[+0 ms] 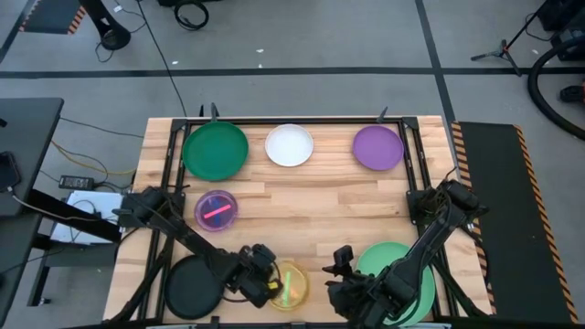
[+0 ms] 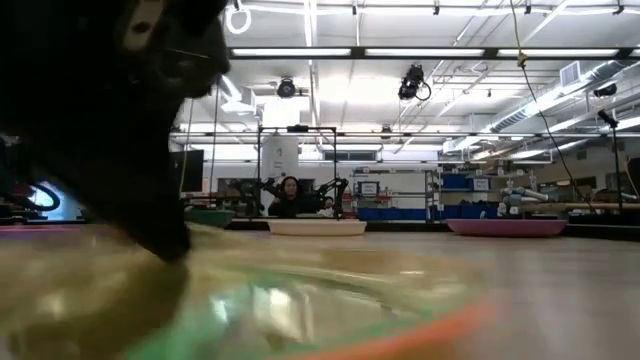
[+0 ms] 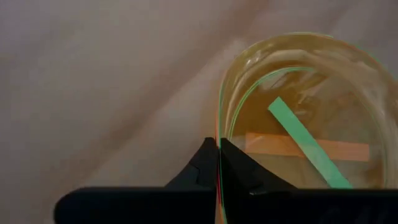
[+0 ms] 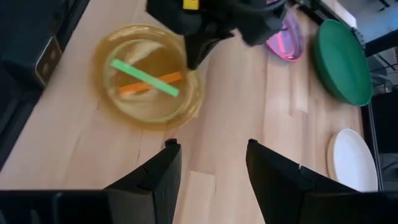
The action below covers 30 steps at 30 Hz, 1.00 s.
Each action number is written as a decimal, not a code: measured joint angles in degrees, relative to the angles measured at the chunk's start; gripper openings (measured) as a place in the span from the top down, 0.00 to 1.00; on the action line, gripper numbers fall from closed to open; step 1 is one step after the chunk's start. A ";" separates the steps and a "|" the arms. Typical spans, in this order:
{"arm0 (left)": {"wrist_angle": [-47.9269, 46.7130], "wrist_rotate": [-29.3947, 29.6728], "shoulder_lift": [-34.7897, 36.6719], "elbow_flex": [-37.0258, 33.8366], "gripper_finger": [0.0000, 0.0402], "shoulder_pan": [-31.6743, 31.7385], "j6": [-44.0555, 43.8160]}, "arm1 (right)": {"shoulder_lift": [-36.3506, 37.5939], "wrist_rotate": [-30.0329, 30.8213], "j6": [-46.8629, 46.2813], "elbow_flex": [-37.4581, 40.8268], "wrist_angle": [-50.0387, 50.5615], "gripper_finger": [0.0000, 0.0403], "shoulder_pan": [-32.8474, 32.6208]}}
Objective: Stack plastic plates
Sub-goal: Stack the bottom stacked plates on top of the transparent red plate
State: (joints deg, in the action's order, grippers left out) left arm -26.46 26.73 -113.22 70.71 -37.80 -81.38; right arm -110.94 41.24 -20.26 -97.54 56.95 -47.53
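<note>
A small translucent yellowish plate (image 1: 291, 285) (image 4: 149, 78), with a green and an orange strip showing in it, lies near the table's near edge; in the left wrist view two rims show, so it may be two stacked plates. My left gripper (image 1: 270, 283) (image 3: 219, 149) is shut on its rim. My right gripper (image 1: 334, 271) (image 4: 211, 155) is open, right of that plate and touching nothing. A light green plate (image 1: 402, 265) lies under the right arm. A black plate (image 1: 190, 288), a small pink plate (image 1: 217, 210), a dark green plate (image 1: 215, 151), a white plate (image 1: 290, 144) and a purple plate (image 1: 377, 146) lie flat on the table. My left gripper pinches the translucent plate's rim (image 3: 218, 127) between its two fingers, on the side toward the table's left and the black plate (image 4: 188, 70). One finger (image 3: 202, 165) is outside the rim and one finger (image 3: 239, 165) inside. Whether the plate is lifted I cannot tell.
Bare wood lies in the table's middle between the far row of plates and the near ones. A black frame (image 1: 174, 174) runs along the left and right sides. In the low view a person (image 2: 290, 195) sits far behind the table.
</note>
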 joint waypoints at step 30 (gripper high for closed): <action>-49.41 5.93 60.43 -26.82 0.98 8.11 -8.44 | 1.04 -1.26 -2.22 0.00 0.06 0.53 0.00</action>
State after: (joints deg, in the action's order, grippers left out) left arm -75.87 32.66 -52.79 43.88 -29.69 -89.83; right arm -109.91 39.98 -22.47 -97.54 57.01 -47.53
